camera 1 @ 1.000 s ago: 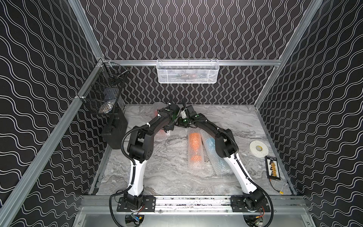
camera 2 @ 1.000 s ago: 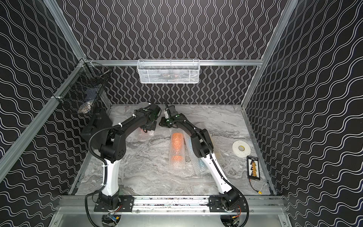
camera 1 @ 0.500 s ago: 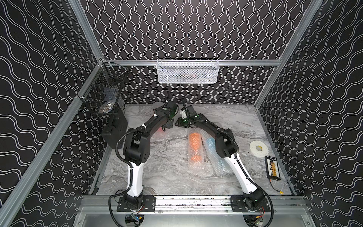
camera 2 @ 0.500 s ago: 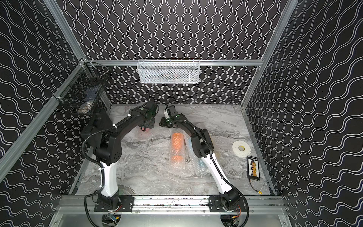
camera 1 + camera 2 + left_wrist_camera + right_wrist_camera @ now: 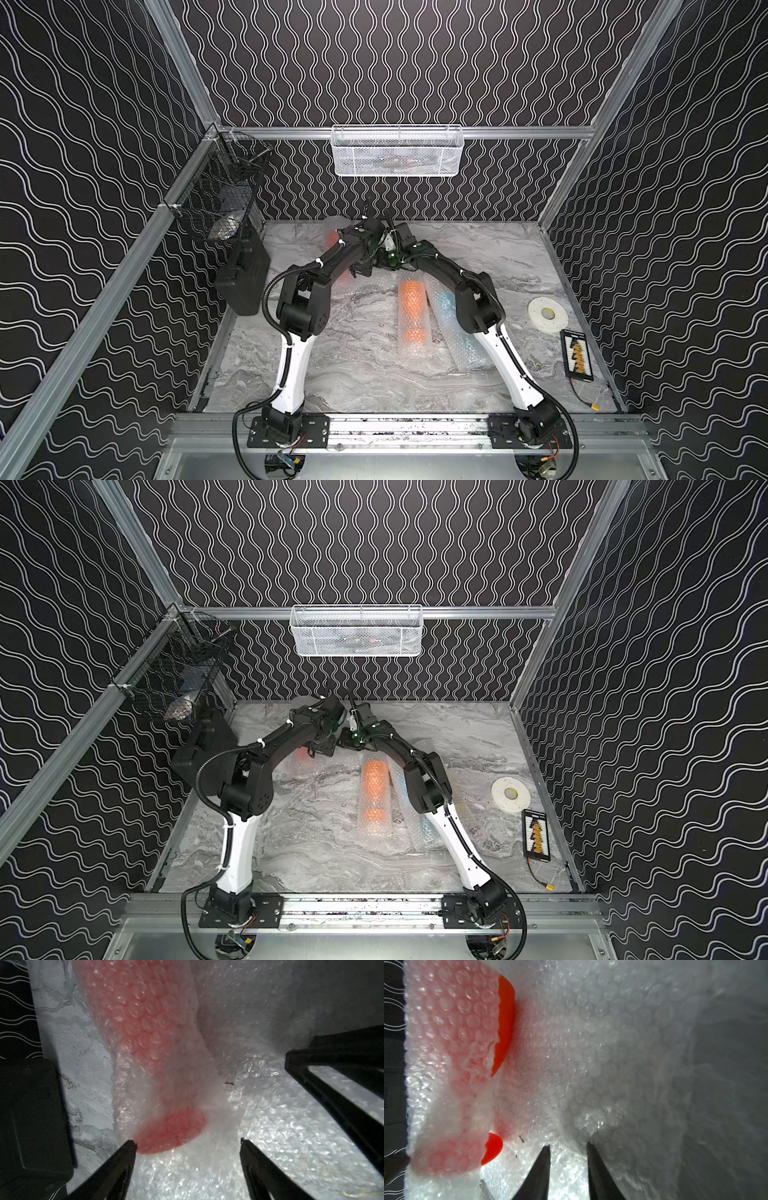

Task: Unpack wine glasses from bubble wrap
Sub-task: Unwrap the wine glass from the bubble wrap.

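Left jaws are hanging spread wide over the red wine glass [image 5: 506, 1012], lying half-wrapped just left of centre in both top views, while right jaws are resting part open over its bubble wrap [image 5: 591, 1053].

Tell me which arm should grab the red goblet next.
Left, probably: the left gripper is open at the foot of the red goblet, while the right gripper is part open at the bubble wrap.

Walls: black panels [image 5: 415, 62] with white wavy lines are enclosing three sides.
Tabletop: grey marbled surface [image 5: 353, 374] is catching soft light.
Back edge: white mesh basket [image 5: 397, 151] is hanging above it on an aluminium rail [image 5: 519, 133].
Back left corner: black wire basket [image 5: 216, 199] is hanging there.
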### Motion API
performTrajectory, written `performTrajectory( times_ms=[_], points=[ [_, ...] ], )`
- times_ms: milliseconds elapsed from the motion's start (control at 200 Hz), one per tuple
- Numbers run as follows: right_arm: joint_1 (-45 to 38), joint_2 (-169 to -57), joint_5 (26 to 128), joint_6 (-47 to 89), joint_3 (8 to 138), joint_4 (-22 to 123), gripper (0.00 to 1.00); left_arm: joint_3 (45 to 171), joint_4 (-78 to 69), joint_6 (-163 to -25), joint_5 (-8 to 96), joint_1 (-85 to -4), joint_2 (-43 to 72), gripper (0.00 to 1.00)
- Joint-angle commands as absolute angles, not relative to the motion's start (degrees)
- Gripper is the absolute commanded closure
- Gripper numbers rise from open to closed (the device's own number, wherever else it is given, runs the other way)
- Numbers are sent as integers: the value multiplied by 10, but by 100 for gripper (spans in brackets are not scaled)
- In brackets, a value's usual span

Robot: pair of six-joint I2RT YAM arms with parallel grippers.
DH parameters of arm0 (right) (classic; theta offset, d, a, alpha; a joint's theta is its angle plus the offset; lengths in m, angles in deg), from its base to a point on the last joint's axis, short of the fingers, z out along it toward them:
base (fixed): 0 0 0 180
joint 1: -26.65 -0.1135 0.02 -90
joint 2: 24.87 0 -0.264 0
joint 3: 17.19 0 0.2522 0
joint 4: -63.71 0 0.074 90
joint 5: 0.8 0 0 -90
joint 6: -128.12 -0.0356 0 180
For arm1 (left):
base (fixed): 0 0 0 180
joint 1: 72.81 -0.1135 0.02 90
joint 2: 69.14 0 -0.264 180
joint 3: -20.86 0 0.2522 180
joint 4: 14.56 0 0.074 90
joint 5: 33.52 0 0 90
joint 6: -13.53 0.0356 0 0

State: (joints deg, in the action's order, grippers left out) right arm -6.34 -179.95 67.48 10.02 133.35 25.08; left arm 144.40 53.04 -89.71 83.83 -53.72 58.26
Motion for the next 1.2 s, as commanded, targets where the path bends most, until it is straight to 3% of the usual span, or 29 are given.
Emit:
performTrajectory(
  times_ms=[0, 140, 280, 425, 555, 756, 1076, 1196],
  points=[
    [-64, -1799, 672, 95, 1332, 235, 68, 1446, 541, -893, 868, -536, 586, 26],
    [-62, -1797, 672, 95, 1327, 238, 68, 1441, 540, -895, 886, -536, 587, 45],
    [-59, -1795, 669, 91, 1322, 242, 68, 1441, 541, -894, 891, -537, 590, 49],
    [-58, -1791, 669, 91, 1316, 245, 67, 1439, 540, -893, 889, -537, 587, 75],
    [-58, -1789, 668, 91, 1312, 246, 68, 1437, 537, -894, 886, -537, 579, 89],
    [-58, -1789, 668, 89, 1308, 249, 67, 1433, 531, -897, 871, -542, 547, 95],
    [-58, -1786, 668, 90, 1302, 250, 68, 1365, 493, -935, 783, -619, 493, 93],
    [-58, -1794, 661, 91, 1317, 240, 68, 1372, 516, -931, 825, -625, 502, 90]
  ],
)
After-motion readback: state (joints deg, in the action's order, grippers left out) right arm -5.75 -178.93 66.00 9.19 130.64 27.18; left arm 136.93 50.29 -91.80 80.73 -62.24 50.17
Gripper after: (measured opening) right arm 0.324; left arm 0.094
